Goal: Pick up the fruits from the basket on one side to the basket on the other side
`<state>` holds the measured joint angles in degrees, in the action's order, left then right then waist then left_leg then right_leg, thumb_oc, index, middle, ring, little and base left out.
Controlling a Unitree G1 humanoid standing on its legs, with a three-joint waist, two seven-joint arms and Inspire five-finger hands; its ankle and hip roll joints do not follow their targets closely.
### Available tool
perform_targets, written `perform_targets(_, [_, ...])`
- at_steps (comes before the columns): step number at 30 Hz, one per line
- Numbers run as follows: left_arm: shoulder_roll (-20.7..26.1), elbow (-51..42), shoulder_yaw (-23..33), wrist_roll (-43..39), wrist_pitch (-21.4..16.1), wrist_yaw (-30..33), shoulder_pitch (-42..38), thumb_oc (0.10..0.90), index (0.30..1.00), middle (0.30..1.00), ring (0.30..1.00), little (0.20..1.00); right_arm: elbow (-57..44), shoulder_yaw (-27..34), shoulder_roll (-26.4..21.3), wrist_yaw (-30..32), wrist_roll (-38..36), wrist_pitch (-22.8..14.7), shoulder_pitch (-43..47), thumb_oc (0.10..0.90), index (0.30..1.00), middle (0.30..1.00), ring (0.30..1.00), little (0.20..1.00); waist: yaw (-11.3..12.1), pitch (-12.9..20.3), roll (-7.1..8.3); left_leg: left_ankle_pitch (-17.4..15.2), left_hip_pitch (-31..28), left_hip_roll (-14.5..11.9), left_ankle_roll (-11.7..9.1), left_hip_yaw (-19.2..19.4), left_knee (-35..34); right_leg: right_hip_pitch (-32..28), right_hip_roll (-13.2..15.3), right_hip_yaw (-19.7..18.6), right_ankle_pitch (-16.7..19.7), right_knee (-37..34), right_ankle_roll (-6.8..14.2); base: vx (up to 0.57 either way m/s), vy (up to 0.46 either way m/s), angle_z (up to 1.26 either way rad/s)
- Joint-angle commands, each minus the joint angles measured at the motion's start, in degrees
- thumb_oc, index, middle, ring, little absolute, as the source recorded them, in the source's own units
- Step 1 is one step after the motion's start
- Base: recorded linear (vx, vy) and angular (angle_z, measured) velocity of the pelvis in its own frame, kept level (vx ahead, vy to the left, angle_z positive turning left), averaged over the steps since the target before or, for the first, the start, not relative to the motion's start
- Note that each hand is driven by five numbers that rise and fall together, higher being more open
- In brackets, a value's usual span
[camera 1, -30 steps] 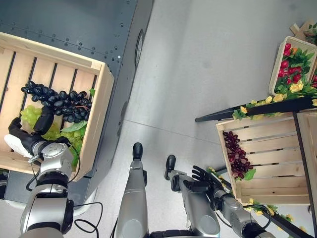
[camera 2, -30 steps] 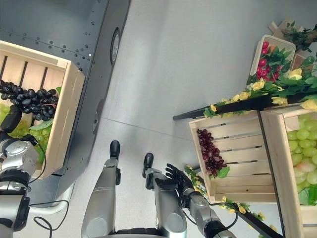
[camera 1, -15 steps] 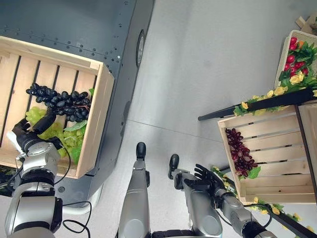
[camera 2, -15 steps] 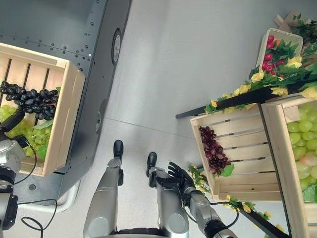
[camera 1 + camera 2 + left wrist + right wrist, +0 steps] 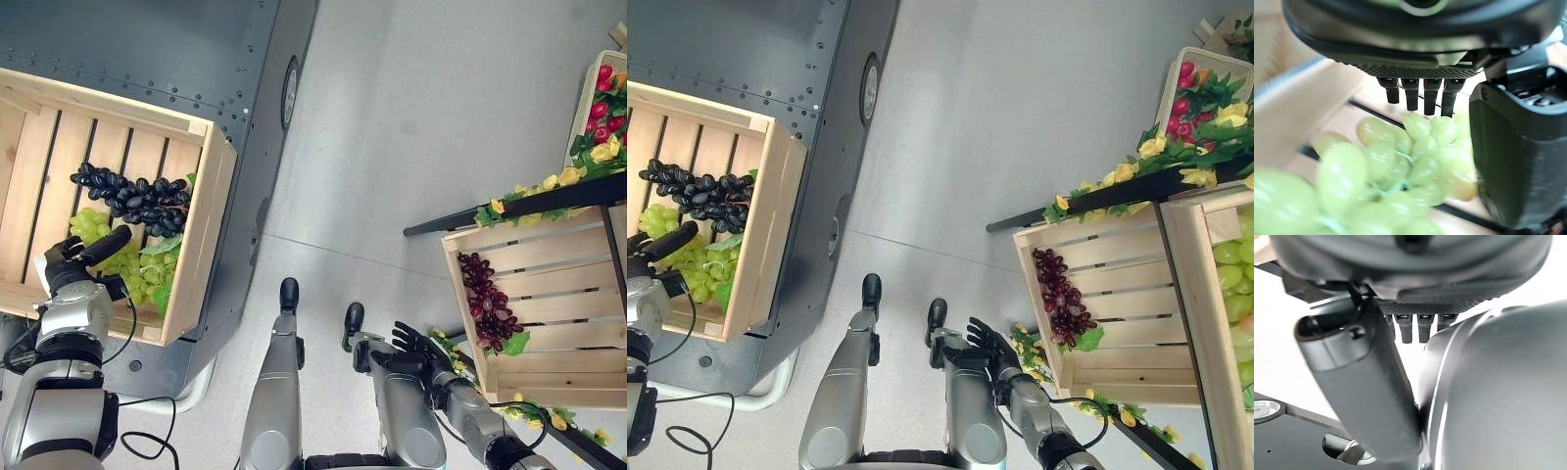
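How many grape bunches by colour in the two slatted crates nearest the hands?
Black grapes: 1, in the left crate
Green grapes: 1, same crate, the left hand on it
Dark red grapes: 1, in the right crate
Total: 3 bunches

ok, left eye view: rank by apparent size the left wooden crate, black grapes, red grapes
1. Left wooden crate, by far the largest.
2. Black grapes, a longer bunch than the red.
3. Red grapes, the smallest.
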<state>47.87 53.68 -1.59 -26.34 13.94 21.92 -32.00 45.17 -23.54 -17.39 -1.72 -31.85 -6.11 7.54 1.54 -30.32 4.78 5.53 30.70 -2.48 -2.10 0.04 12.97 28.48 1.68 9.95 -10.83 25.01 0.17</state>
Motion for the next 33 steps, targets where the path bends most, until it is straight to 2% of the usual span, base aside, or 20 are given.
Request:
perform_targets(1, [3.25, -0.72, 0.99, 5.03, 1.01, 3.95, 2.44, 0.800, 0.900, 0.900, 0.900, 0.900, -2.62, 0.69, -2.40, 1.00, 0.29, 0.29, -5.84, 0.800, 0.900, 0.900, 0.900, 0.900, 0.27, 0.53, -0.24, -5.47, 1.71, 6.47, 3.99, 3.30, 5.51, -1.69, -0.86, 0.53, 8.79, -9.60, 1.19, 0.01, -0.033, 0.02])
perform_targets(6, [4.84, -0.68, 3.32, 6.06, -1.76, 10.15, 3.92, 0.800, 0.900, 0.900, 0.900, 0.900, -2.56, 0.54, -2.05, 1.08, -0.46, 0.38, -6.08, 0.800, 0.900, 0.900, 0.900, 0.900, 0.96, 0.53, -0.27, -5.50, 2.02, 6.46, 3.91, 2.90, 5.67, -1.48, -0.73, 1.24, 8.46, -9.11, 1.19, 0.01, -0.031, 0.06])
perform_targets(9, [5.93, -1.06, 4.92, 10.60, -4.67, 16.46, 4.84, 0.800, 0.900, 0.900, 0.900, 0.900, -1.86, 0.43, -1.95, 0.89, -0.58, 0.06, -5.97, 0.800, 0.900, 0.900, 0.900, 0.900, 1.38, 0.53, -0.14, -5.67, 2.14, 6.33, 3.58, 2.85, 6.05, -1.59, -0.74, 1.46, 8.17, -8.90, 1.13, 0.01, -0.017, 0.09])
perform_targets(12, [6.61, -2.55, 5.81, 14.58, -5.07, 20.77, 5.43, 0.800, 0.900, 0.900, 0.900, 0.900, -1.85, 0.32, -1.77, 0.80, -0.55, 0.02, -6.16, 0.800, 0.900, 0.900, 0.900, 0.900, 1.69, 0.53, 0.09, -5.81, 2.14, 6.26, 3.63, 2.88, 6.16, -1.75, -0.85, 1.67, 7.91, -8.71, 1.01, 0.00, -0.010, 0.00])
perform_targets(13, [7.57, -3.07, 6.02, 17.90, -5.07, 24.21, 5.37, 0.800, 0.900, 0.900, 0.900, 0.900, -1.35, 0.05, -1.77, 0.47, -0.87, -0.18, -5.98, 0.800, 0.900, 0.900, 0.900, 0.900, 1.90, 0.53, 0.25, -5.97, 2.03, 6.20, 3.66, 2.86, 6.17, -1.93, -0.96, 1.78, 7.75, -8.70, 0.89, 0.00, 0.000, 0.00])
perform_targets(21, [11.94, -5.78, 8.38, 24.82, -5.32, 32.39, 6.82, 0.800, 0.900, 0.900, 0.900, 0.900, 0.34, 0.42, -1.63, -1.15, -1.09, -0.55, -6.30, 0.800, 0.900, 0.900, 0.900, 0.900, 2.82, 0.53, 0.33, -6.26, 1.51, 5.94, 3.41, 2.41, 6.22, -2.82, -1.08, 2.23, 7.50, -8.73, 0.84, 0.01, -0.016, 0.00])
perform_targets(25, [13.25, -5.23, 8.44, 29.15, -3.94, 30.77, 6.88, 0.800, 0.900, 0.900, 0.900, 0.900, 1.14, 0.50, -1.61, -1.36, -1.15, -0.44, -5.66, 0.800, 0.900, 0.900, 0.900, 0.900, 3.01, 0.53, 0.11, -6.29, 1.74, 6.01, 3.24, 2.15, 6.56, -2.69, -1.23, 2.40, 7.34, -8.29, 0.71, 0.00, 0.000, 0.00])
perform_targets(26, [14.04, -5.60, 7.49, 35.55, -1.52, 29.66, 7.27, 0.800, 0.900, 0.900, 0.900, 0.900, 1.45, 0.89, -1.72, -1.86, -0.75, -0.17, -5.64, 0.800, 0.900, 0.900, 0.900, 0.900, 3.13, 0.53, 0.02, -6.53, 1.30, 5.89, 3.13, 2.28, 6.56, -3.08, -1.24, 2.40, 7.12, -8.17, 0.75, 0.00, 0.000, 0.00])
perform_targets(29, [14.90, -6.48, 6.32, 41.29, 1.41, 26.98, 7.80, 0.800, 0.900, 0.900, 0.900, 0.900, 1.66, 1.42, -1.74, -2.20, -0.61, 0.00, -5.50, 0.800, 0.900, 0.900, 0.900, 0.900, 3.19, 0.53, -0.15, -6.35, 1.26, 5.91, 3.20, 2.40, 6.36, -3.17, -1.22, 2.50, 7.29, -8.36, 0.71, 0.00, 0.000, 0.00])
perform_targets(30, [15.77, -7.23, 5.66, 48.13, 2.46, 25.36, 8.90, 0.800, 0.900, 0.900, 0.900, 0.900, 2.38, 1.92, -1.89, -2.68, -0.44, -0.15, -5.55, 0.800, 0.900, 0.900, 0.900, 0.900, 3.39, 0.53, -0.44, -6.56, 0.87, 5.94, 3.26, 2.44, 6.33, -3.46, -1.18, 2.52, 7.11, -8.27, 0.73, 0.00, 0.000, 0.00])
perform_targets(33, [17.44, -7.19, 4.97, 55.00, 2.92, 21.41, 10.15, 0.800, 0.900, 0.900, 0.900, 0.900, 2.97, 2.70, -2.38, -3.38, -0.16, -0.31, -5.43, 0.800, 0.900, 0.900, 0.900, 0.900, 3.32, 0.53, -0.90, -6.28, 0.82, 6.08, 3.17, 2.36, 6.05, -3.41, -1.03, 2.63, 7.53, -8.61, 0.84, 0.01, 0.013, -0.01])
